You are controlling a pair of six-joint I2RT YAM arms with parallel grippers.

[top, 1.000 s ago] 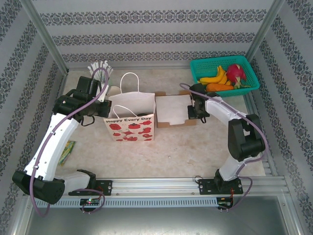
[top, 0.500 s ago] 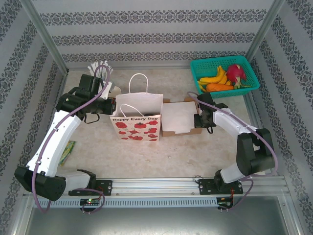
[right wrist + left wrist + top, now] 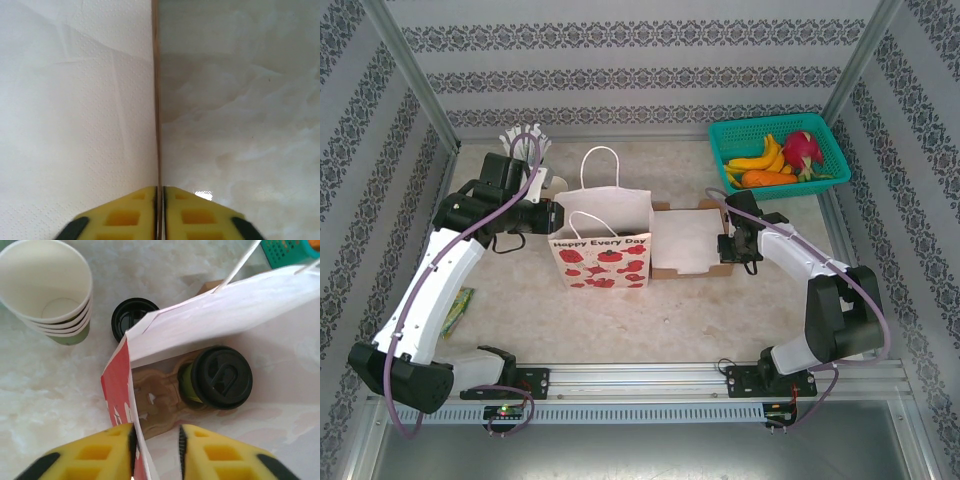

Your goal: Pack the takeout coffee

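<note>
**Coffee in bag; both claws at container walls**

Left gripper (image 3: pixel 156 440): positioned at the left end of the paper bag (image 3: pixel 603 248), a white bag printed with red fruit and "Happy Every Day". The yellow fingers (image 3: pixel 85 457) straddle the bag's end wall. The jaws stand partly open, with a clear gap on the inner side of the wall, and nothing is clamped.

Right gripper (image 3: pixel 160 192): positioned at the right wall of the cardboard box (image 3: pixel 686 240), which is lined with white paper and stands touching the bag's right side. The jaws are drawn in to a narrow slit, with the thin box wall loose between the pads.

Takeout coffee (image 3: pixel 220 376): inside the bag, upright, with its black lid on. It is seated in a brown cardboard cup carrier (image 3: pixel 157 400) on the bag floor, at the end near the left claw.

Other items: a loose black lid lies on the table just behind the bag. A stack of lidless cups (image 3: pixel 47 290) stands near it, to the left. A green basket (image 3: pixel 732 132) of fruit sits at the far right corner, well apart from the bag.
</note>
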